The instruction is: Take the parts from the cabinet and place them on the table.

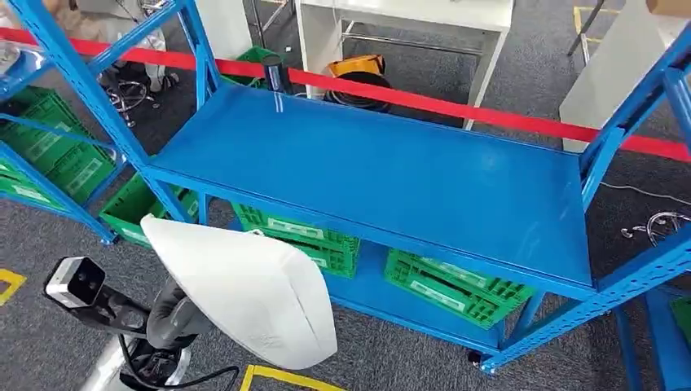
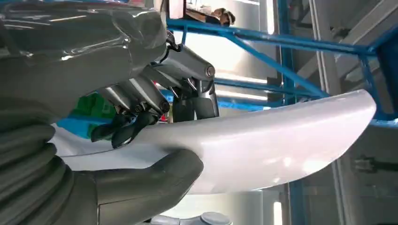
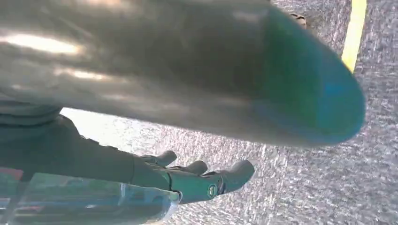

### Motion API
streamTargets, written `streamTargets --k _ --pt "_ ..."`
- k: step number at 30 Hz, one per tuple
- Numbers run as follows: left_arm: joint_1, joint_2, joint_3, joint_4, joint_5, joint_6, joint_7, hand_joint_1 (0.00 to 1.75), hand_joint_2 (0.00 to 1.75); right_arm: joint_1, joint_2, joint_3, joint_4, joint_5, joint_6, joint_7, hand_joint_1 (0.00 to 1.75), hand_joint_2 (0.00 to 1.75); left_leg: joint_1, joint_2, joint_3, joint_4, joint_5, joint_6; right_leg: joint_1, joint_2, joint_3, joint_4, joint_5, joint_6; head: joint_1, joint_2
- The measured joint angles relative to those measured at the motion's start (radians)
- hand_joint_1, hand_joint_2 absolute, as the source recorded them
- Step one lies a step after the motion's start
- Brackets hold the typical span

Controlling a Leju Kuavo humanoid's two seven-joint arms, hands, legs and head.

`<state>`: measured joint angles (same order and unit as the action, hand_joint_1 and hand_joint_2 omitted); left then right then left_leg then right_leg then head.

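fingers point(image 2: 141, 96) clamp white part point(image 2: 263, 140); head view shows blue shelf point(image 1: 391, 175)

Green crates point(image 1: 456, 287) beneath, red tape point(image 1: 456, 107) behind

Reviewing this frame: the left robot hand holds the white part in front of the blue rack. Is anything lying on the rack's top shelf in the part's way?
Nothing visible does. The left robot hand holds the white part in front of the blue shelf, whose top surface is bare. The green crates sit on the lower level, out of the way.
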<state>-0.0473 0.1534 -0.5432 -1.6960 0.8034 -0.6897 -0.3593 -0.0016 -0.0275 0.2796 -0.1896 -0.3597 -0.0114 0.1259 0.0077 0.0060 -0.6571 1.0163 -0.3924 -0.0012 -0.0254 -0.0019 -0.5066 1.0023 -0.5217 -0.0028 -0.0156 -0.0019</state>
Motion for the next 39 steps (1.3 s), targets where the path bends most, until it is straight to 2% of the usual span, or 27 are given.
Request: streamTargets --k 1,3,4,5,7,9,10,11,13,14,15,16,17,19,20,22,23,24,25,26,29,30,32,34,35,37,39 --pt "0.0 0.0 0.0 0.0 0.0 0.002 0.0 1.75 1.75 0.0 -0.001 0.0 -0.001 0.0 0.0 0.0 0.0 0.0 0.002 -0.002 -0.009 0.034 -0.059 -0.006 0.0 0.0 -0.012 0.0 0.012 -0.009 -0.004 0.0" --pt "0.0 0.0 0.0 0.0 -0.001 0.002 0.0 1.75 1.75 0.0 0.0 0.0 -0.002 -0.001 0.0 0.0 0.0 0.0 0.005 -0.002 -0.041 0.175 -0.18 -0.017 0.004 -0.001 -0.035 0.002 0.035 -0.013 -0.005 0.0" --pt "0.001 0.0 0.0 0.0 -0.001 0.002 0.0 1.75 1.75 0.0 0.0 0.0 -0.002 -0.001 0.0 0.0 0.0 0.0 0.005 -0.002 -0.053 0.247 -0.211 -0.019 0.005 -0.001 -0.049 0.002 0.047 -0.014 -0.006 0.0" --pt "0.001 0.0 0.0 0.001 -0.001 0.002 0.0 1.75 1.75 0.0 0.0 0.0 -0.002 -0.001 0.0 0.0 0.0 0.0 0.005 -0.002 -0.053 0.295 -0.211 -0.018 0.008 -0.001 -0.063 0.003 0.058 -0.013 -0.006 0.0" --pt "0.001 0.001 0.0 0.003 -0.001 0.002 0.0 1.75 1.75 0.0 0.0 0.0 -0.002 -0.001 0.0 0.0 0.0 0.0 0.005 -0.002 0.008 0.253 -0.149 -0.009 0.011 -0.001 -0.09 0.004 0.079 -0.01 -0.006 0.0" --pt "-0.001 0.0 0.0 0.002 -0.001 0.002 0.0 1.75 1.75 -0.001 0.001 0.0 -0.002 -0.001 0.0 0.0 0.0 0.0 0.0 -0.007 0.137 0.082 -0.107 0.012 0.014 0.001 -0.106 0.003 0.098 -0.008 -0.006 0.0" --pt "-0.003 0.001 0.001 0.002 -0.001 0.002 0.0 1.75 1.75 0.001 0.007 0.0 -0.004 -0.001 0.001 0.0 0.0 0.0 -0.006 -0.009 0.197 -0.01 -0.143 0.027 0.013 0.002 -0.108 0.003 0.105 -0.003 -0.005 0.0" --pt "-0.004 0.0 0.001 0.002 -0.001 0.002 0.0 1.75 1.75 0.0 0.006 0.0 -0.005 -0.001 0.001 0.0 0.0 0.0 -0.008 -0.009 0.227 -0.061 -0.156 0.027 0.016 0.002 -0.109 0.002 0.112 0.007 -0.004 0.0" --pt "-0.005 0.0 0.001 0.002 -0.001 0.002 0.0 1.75 1.75 -0.001 0.007 0.0 -0.005 -0.001 0.001 0.0 0.0 0.0 -0.02 -0.009 0.215 -0.051 -0.14 0.036 0.004 0.001 -0.111 -0.006 0.134 0.021 -0.007 0.0" --pt "-0.005 0.0 0.001 0.002 -0.001 0.002 0.0 1.75 1.75 0.0 0.008 0.0 -0.005 -0.001 0.001 0.0 0.0 0.0 -0.023 -0.008 0.209 -0.059 -0.125 0.044 0.007 0.001 -0.111 -0.012 0.146 0.031 -0.005 0.0" --pt "-0.005 -0.001 0.0 0.002 -0.001 0.002 0.0 1.75 1.75 0.001 0.008 0.001 -0.004 -0.001 0.001 0.0 0.0 0.0 -0.009 -0.003 0.199 -0.078 -0.101 0.049 0.007 0.0 -0.12 -0.003 0.137 0.028 -0.004 0.0" --pt "-0.007 -0.002 0.0 0.002 -0.001 0.002 0.0 1.75 1.75 0.002 0.008 0.001 -0.004 -0.001 0.001 0.0 0.0 0.0 -0.013 0.0 0.185 -0.081 -0.087 0.053 0.009 0.002 -0.134 0.017 0.097 0.02 -0.004 0.0" --pt "-0.006 -0.002 0.001 0.002 -0.001 0.002 0.0 1.75 1.75 0.003 0.008 0.001 -0.004 -0.001 0.001 0.0 0.0 0.0 -0.013 0.0 0.165 -0.08 -0.072 0.06 0.007 0.002 -0.154 0.076 0.031 0.007 0.001 0.0" --pt "-0.005 -0.002 0.0 0.002 -0.002 0.003 0.0 1.75 1.75 0.002 0.005 0.001 -0.004 -0.001 0.001 0.0 0.0 0.0 -0.015 0.0 0.125 -0.079 -0.042 0.057 0.007 0.002 -0.189 0.231 -0.065 0.004 0.001 0.0" --pt "-0.004 -0.002 0.0 0.002 -0.002 0.003 0.0 1.75 1.75 0.001 0.005 0.001 -0.004 -0.001 0.001 0.0 0.0 0.0 -0.015 0.001 0.111 -0.077 -0.028 0.056 0.006 0.002 -0.195 0.29 -0.07 0.016 0.002 0.0" --pt "-0.004 -0.002 0.0 0.003 -0.002 0.003 0.0 1.75 1.75 0.001 0.003 0.001 -0.004 -0.001 0.001 0.0 0.0 0.0 -0.013 0.003 0.07 -0.069 -0.002 0.05 0.002 0.001 -0.158 0.303 -0.008 0.054 0.002 0.0" --pt "-0.004 -0.002 0.0 0.003 -0.002 0.003 0.0 1.75 1.75 0.001 0.002 0.001 -0.004 -0.001 0.001 0.0 0.0 0.0 -0.012 0.004 0.047 -0.061 0.009 0.046 0.0 0.001 -0.106 0.241 0.025 0.068 0.001 0.0" --pt "-0.004 -0.002 0.0 0.003 -0.002 0.003 0.0 1.75 1.75 0.0 0.001 0.001 -0.004 -0.001 0.001 0.0 0.0 0.0 -0.011 0.003 0.03 -0.049 0.016 0.04 -0.003 0.001 -0.043 0.155 0.033 0.07 0.002 0.0" --pt "-0.004 -0.002 0.0 0.003 -0.002 0.003 0.0 1.75 1.75 -0.002 0.002 0.001 -0.005 -0.001 0.001 0.0 0.0 0.0 -0.013 0.003 0.015 -0.034 0.02 0.033 -0.005 0.001 0.03 0.05 -0.003 0.06 0.002 0.0" --pt "-0.005 -0.002 0.0 0.003 -0.001 0.003 0.0 1.75 1.75 -0.003 0.0 0.001 -0.006 -0.001 0.001 0.0 0.0 0.0 -0.015 0.005 0.005 -0.02 0.024 0.028 0.004 0.005 0.073 -0.026 -0.039 0.047 0.0 0.0" --pt "-0.003 -0.002 -0.001 0.003 -0.002 0.003 0.0 1.75 1.75 -0.002 0.001 0.001 -0.006 -0.001 0.001 -0.002 0.0 0.0 -0.011 0.006 -0.002 -0.023 0.053 0.012 0.009 0.003 0.044 -0.016 -0.031 0.02 0.0 0.0" --pt "-0.003 0.0 -0.001 0.003 -0.002 0.003 0.0 1.75 1.75 0.0 0.004 0.001 -0.006 -0.001 0.001 -0.002 0.0 0.0 -0.006 0.004 -0.012 -0.018 0.05 0.007 -0.002 -0.001 0.033 -0.018 -0.017 0.009 0.001 0.0" --pt "-0.002 0.0 -0.001 0.003 -0.002 0.003 0.0 1.75 1.75 -0.001 0.003 0.001 -0.006 -0.001 0.001 -0.001 0.0 0.0 -0.002 -0.002 -0.033 0.049 -0.068 -0.007 0.0 -0.004 0.009 -0.018 0.007 -0.006 -0.003 0.0" --pt "-0.001 0.001 0.0 0.003 -0.002 0.003 0.0 1.75 1.75 -0.001 0.002 0.001 -0.006 -0.002 0.001 -0.001 0.0 0.0 0.003 -0.002 -0.062 0.205 -0.181 -0.018 0.003 -0.005 -0.017 -0.017 0.034 -0.008 -0.004 0.0" --pt "-0.001 0.001 0.0 0.004 -0.002 0.003 0.0 1.75 1.75 -0.001 0.002 0.001 -0.006 -0.002 0.001 -0.001 0.0 0.0 0.004 -0.002 -0.069 0.27 -0.196 -0.019 0.004 -0.004 -0.032 -0.015 0.046 -0.006 -0.004 0.0" --pt "-0.001 0.001 0.0 0.004 -0.002 0.003 0.0 1.75 1.75 0.0 0.002 0.001 -0.006 -0.002 0.001 -0.001 0.0 0.0 0.004 -0.002 -0.034 0.289 -0.148 -0.017 0.005 -0.004 -0.061 -0.013 0.067 -0.002 -0.004 0.0" --pt "-0.001 0.001 0.0 0.004 -0.002 0.003 0.0 1.75 1.75 0.0 0.002 0.001 -0.006 -0.002 0.001 -0.001 0.0 0.0 0.004 -0.003 0.086 0.138 -0.093 -0.005 0.007 -0.003 -0.083 -0.013 0.086 0.002 -0.004 0.0"
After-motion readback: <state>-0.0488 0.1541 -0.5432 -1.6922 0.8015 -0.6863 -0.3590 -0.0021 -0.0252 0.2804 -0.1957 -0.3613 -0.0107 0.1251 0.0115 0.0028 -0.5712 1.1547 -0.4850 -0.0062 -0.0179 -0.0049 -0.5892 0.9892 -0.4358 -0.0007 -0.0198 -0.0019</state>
